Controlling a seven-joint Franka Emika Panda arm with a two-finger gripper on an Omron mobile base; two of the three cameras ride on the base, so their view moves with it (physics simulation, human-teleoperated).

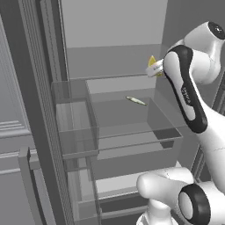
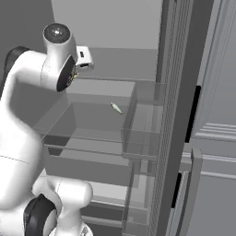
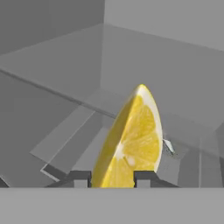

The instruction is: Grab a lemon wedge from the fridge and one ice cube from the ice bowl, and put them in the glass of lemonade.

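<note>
Inside the open fridge (image 1: 110,57), above its glass shelves, the pincer (image 3: 113,178) is clamped on the lemon wedge (image 3: 131,144). The hand view shows the wedge standing upright between the two dark fingertips (image 3: 80,178), cut face toward the camera, rind along the right edge. In the left base view the wedge (image 1: 152,63) appears as a yellow sliver at the arm's tip, clear of the shelf surface.

Step in hand: lemon retrieval, with the wedge apparently lifted and secured. The next move calls for withdrawing the arm from the compartment without striking the shelf edges or door bins, then travelling to the glass of lemonade. The ice cube step remains outstanding.

Surroundings: a thin pale elongated item (image 1: 136,101) lies on the glass shelf (image 1: 132,132) below. Fridge walls are plain grey; light panelled cabinets (image 2: 216,138) stand beside the unit.
</note>
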